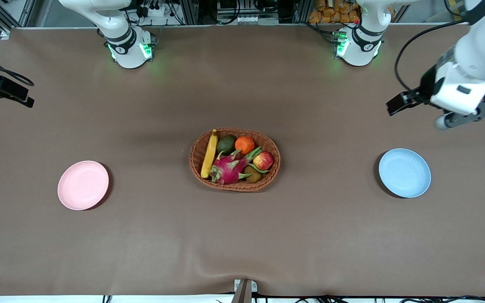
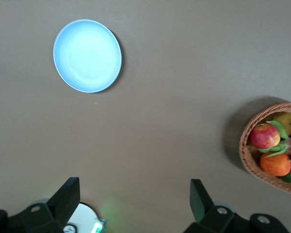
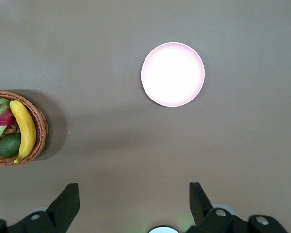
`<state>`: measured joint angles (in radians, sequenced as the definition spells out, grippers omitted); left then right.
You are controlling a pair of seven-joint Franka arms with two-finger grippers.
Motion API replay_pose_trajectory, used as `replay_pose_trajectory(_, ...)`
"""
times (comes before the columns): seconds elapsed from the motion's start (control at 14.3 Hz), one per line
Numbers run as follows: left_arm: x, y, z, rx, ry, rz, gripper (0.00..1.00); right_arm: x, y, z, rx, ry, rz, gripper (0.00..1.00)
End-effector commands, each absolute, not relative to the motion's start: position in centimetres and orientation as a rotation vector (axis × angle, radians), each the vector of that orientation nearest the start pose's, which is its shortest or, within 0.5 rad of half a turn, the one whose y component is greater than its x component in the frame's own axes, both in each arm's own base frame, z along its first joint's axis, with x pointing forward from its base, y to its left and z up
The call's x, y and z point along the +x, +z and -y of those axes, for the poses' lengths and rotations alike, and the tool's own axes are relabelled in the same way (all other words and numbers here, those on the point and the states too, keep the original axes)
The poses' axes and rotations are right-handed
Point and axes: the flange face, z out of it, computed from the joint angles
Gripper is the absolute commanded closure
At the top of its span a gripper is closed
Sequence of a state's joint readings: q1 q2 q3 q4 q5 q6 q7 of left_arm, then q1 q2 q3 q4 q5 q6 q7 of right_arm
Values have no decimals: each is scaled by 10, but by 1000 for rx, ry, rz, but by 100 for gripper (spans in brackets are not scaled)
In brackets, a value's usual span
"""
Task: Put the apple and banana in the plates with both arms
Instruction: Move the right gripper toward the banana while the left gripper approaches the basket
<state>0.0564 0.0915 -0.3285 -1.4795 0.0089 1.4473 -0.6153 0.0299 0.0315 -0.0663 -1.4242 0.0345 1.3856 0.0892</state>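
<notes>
The apple (image 1: 263, 160) and the banana (image 1: 209, 154) lie in a brown wicker basket (image 1: 193, 159) at the table's middle. The apple also shows in the left wrist view (image 2: 265, 135), the banana in the right wrist view (image 3: 24, 128). The pink plate (image 1: 83, 184) (image 3: 172, 74) lies empty toward the right arm's end. The blue plate (image 1: 404, 172) (image 2: 87, 55) lies empty toward the left arm's end. My left gripper (image 1: 396, 105) (image 2: 135, 194) is open and empty, high over bare table beside the blue plate. My right gripper (image 1: 25, 97) (image 3: 134, 196) is open and empty, high over the table's edge.
The basket also holds a magenta dragon fruit (image 1: 230, 167), an orange (image 1: 244, 144), a green avocado (image 1: 226, 144) and a brown kiwi (image 1: 252, 174). The arm bases (image 1: 131, 50) (image 1: 358, 46) stand along the edge farthest from the camera. A brown cloth covers the table.
</notes>
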Motion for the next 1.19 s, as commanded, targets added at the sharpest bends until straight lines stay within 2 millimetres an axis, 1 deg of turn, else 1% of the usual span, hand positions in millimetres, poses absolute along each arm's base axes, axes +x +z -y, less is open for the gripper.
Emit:
replay_pose_trajectory(0.0,551,595,181,-3025,170,641,0,542,664,15,-3104,114,-201,0)
replay_pose_trajectory(0.07,550,591,192,-3010,166,677,0,542,664,13,-3100,114,-195,0)
replay_pose_trajectory(0.21,550,585,204,-2994,171,725,0,543,663,9,-3099,112,-185,0)
replay_pose_trajectory(0.35,547,579,221,-2976,179,769,0,545,662,5,-3100,109,-176,0)
replay_pose_trajectory(0.42,548,572,228,-2962,186,801,0,547,659,4,-3096,114,-173,0)
replay_pose_trajectory(0.49,548,568,234,-2950,186,820,0,550,655,-2,-3095,122,-156,0)
replay_pose_trajectory(0.63,549,561,245,-2936,173,850,0,554,647,-27,-3114,146,-91,0)
replay_pose_trajectory(0.7,550,553,252,-2932,181,861,0,556,643,-32,-3116,156,-75,0)
replay_pose_trajectory(0.77,550,550,258,-2928,176,877,0,558,639,-32,-3109,163,-78,0)
replay_pose_trajectory(0.84,551,544,265,-2924,179,893,0,567,624,-37,-3105,201,-68,0)
replay_pose_trajectory(0.91,552,539,269,-2918,186,903,0,580,595,-47,-3098,277,-33,0)
replay_pose_trajectory(0.98,550,537,275,-2915,178,905,0,586,578,-64,-3087,324,10,0)
replay_pose_trajectory(1.05,552,532,277,-2898,165,912,0,587,567,-90,-3098,351,79,0)
replay_pose_trajectory(1.12,550,532,280,-2889,154,925,0,587,558,-112,-3116,370,135,0)
